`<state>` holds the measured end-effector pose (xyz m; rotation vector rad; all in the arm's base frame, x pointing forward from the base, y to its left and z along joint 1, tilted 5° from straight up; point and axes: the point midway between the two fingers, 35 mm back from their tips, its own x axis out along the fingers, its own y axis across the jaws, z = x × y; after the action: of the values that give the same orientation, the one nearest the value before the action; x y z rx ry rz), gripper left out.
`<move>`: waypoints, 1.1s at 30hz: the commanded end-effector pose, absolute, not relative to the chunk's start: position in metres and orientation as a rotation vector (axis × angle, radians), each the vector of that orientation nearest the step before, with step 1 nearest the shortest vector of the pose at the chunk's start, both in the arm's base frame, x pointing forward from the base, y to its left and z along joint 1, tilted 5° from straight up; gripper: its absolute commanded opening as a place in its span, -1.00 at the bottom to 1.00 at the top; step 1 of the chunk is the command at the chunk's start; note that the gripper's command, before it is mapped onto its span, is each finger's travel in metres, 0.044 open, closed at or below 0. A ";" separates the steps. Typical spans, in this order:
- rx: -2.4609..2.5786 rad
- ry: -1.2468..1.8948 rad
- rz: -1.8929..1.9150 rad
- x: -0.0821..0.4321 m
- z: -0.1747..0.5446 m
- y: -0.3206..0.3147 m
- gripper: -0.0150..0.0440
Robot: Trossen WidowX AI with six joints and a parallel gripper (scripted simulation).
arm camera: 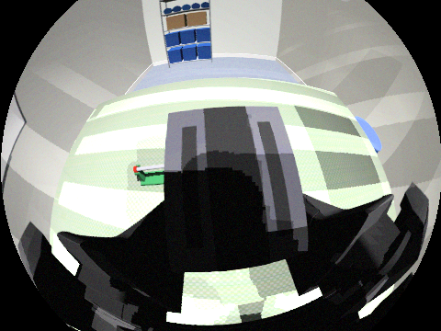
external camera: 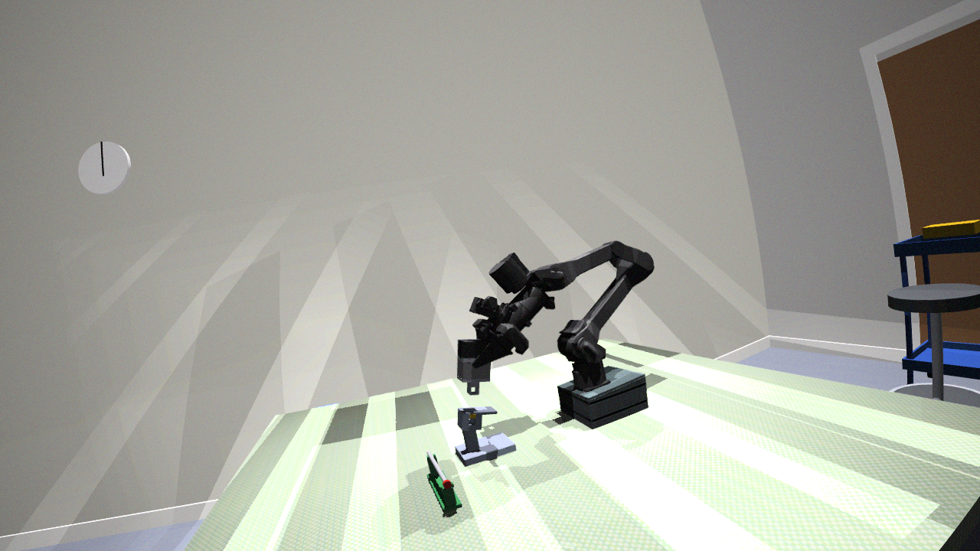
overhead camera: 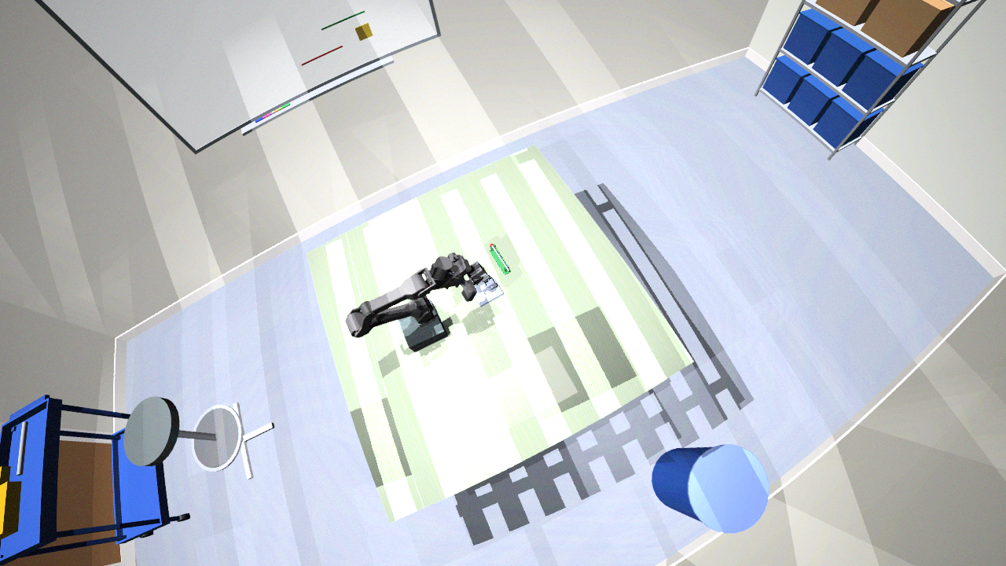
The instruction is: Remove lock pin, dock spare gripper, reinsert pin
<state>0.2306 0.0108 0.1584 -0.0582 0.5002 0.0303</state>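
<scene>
My gripper is shut on the spare gripper, a dark and grey block. The spare's spigot has a cross hole and points down. It hangs roughly upright, above the mount's socket, with a visible gap between them. The mount's pale base stands on the table; a small yellow patch shows at the socket. The lock pin, a pale rod with a red end, lies on a green rack. The spare hides the mount in the wrist view.
The arm's dark base box stands on the striped table. The green rack is close beside the mount. A stool, a blue bin and a shelf unit stand away from the table.
</scene>
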 end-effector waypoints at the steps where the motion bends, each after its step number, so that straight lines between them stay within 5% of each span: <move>1: -0.061 0.476 0.028 0.232 0.163 0.010 -0.49; 33: -0.061 0.483 0.029 0.248 0.120 0.009 -0.49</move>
<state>0.2456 0.0085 0.1209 -0.0587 0.4919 0.0242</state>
